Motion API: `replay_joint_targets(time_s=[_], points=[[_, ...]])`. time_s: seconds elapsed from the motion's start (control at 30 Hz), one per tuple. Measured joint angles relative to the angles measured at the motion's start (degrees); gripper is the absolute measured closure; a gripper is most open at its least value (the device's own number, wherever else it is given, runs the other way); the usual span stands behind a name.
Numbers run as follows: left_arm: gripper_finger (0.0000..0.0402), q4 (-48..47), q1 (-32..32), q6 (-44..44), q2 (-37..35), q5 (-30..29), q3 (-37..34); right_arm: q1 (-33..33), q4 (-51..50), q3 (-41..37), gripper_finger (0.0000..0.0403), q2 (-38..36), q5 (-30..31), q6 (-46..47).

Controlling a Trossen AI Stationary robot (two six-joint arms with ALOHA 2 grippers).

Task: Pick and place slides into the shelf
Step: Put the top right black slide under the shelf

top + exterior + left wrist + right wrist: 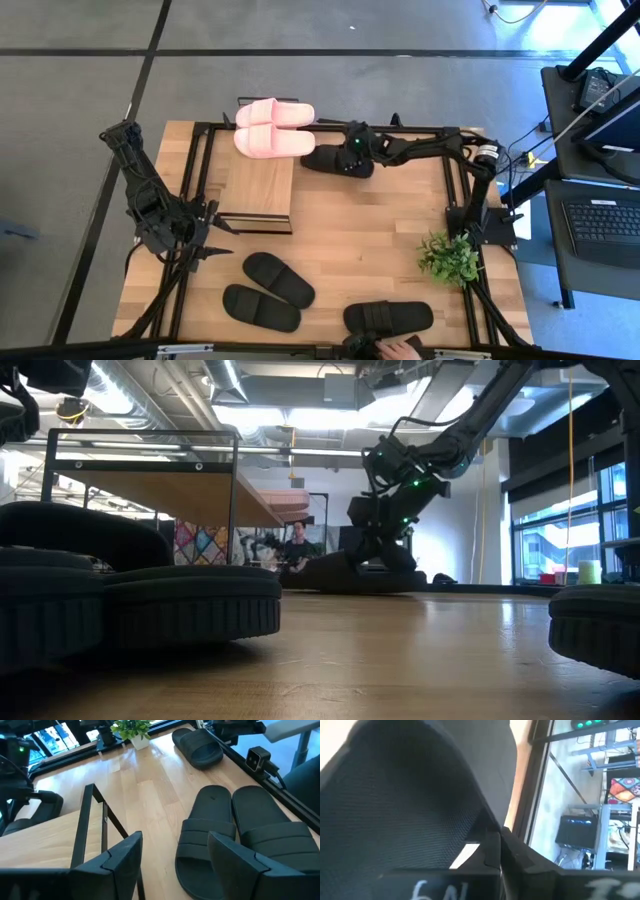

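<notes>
Your right gripper is pressed together on a black slide at the desk's far edge, beside the shelf. Your left gripper waits spread near the shelf.

Two dark jointed arms, green lights on the right tool

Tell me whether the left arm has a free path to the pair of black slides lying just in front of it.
Probably yes. The left pincer stands open beside the small wood-topped shelf, and the pair of matte black slides lies on bare table with nothing between. The right pincer is shut on a black slide far across the table.
</notes>
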Motion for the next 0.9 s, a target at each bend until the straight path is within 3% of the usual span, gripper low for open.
replay_joint_targets(time_s=[0.5,0.73,0.9], points=[[0.0185,0.02,-0.01,-0.79,0.0,0.02,0.0,0.66,2.19,-0.22,0.0344,-0.22,0.59,0.86],[0.0185,0.0,0.0,-0.85,0.0,0.02,0.0,1.0,2.36,-0.22,0.0276,-0.22,0.97,2.16],[0.0185,0.02,0.01,-0.85,0.02,0.02,0.0,3.12,2.45,-0.22,0.0239,-0.22,12.15,9.13]])
